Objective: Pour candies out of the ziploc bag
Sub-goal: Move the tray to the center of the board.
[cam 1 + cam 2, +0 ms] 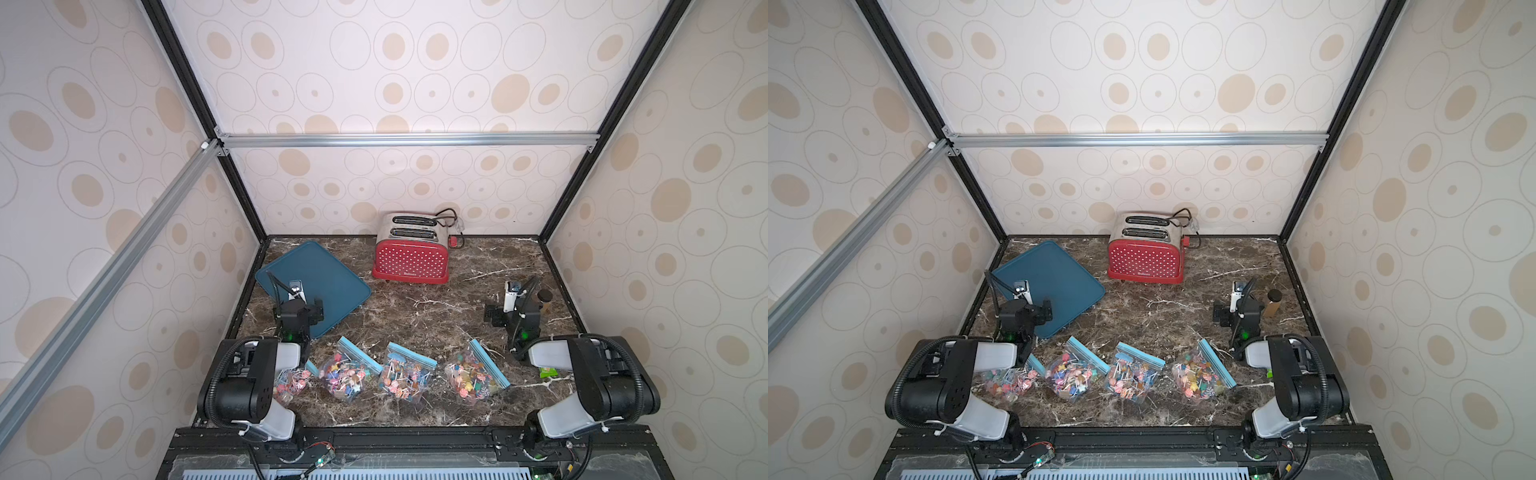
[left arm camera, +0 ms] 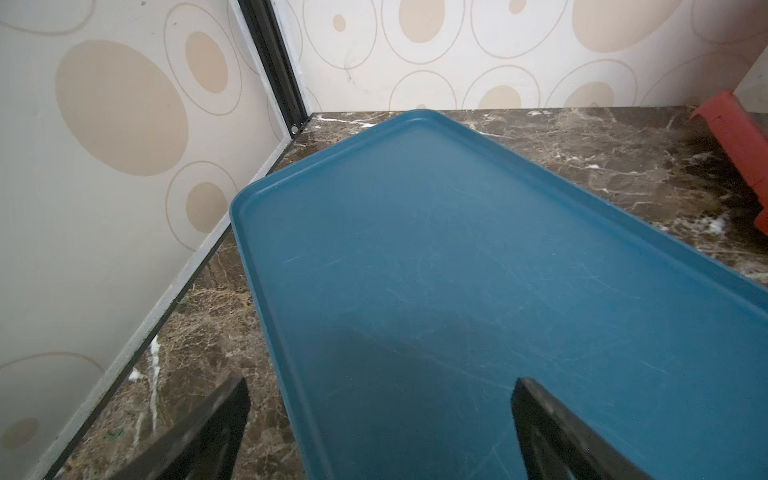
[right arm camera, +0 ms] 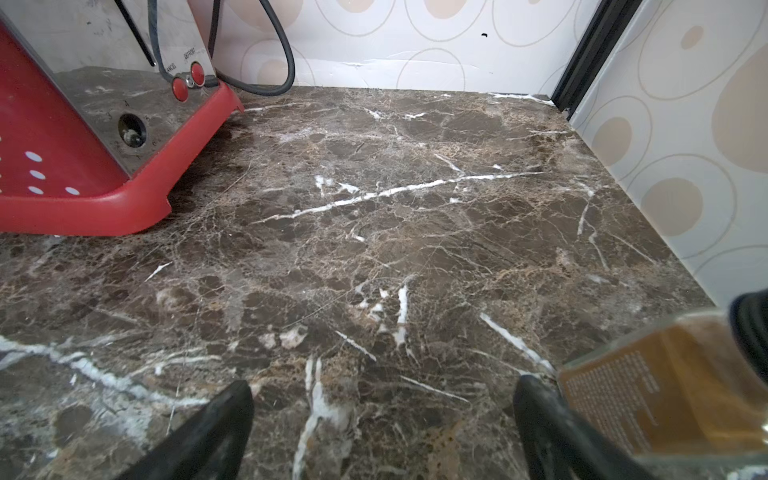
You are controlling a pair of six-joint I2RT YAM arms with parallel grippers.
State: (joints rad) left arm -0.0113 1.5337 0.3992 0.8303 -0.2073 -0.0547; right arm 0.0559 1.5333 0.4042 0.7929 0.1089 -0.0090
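Blue tray (image 1: 328, 274) at back left, bare, left pincer (image 2: 382, 386) wide over its near edge, holding nothing | four ziploc bags (image 1: 405, 374) of candies (image 1: 345, 382) lie in a row along the near table (image 1: 415, 316) edge; slick film may slip, scattering them off-tray | right pincer (image 3: 382, 386) wide, holding nothing; amber jar (image 3: 665, 386) just beside, may topple.

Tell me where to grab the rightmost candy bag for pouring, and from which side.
Grip the bag at its clear edge opposite the blue zip strip, coming down from above on its left side. It lies flat, candies heaped mid-bag, so lifting that end should tip them toward the strip. The open right gripper is nearest. Whether the zip is open I cannot tell.
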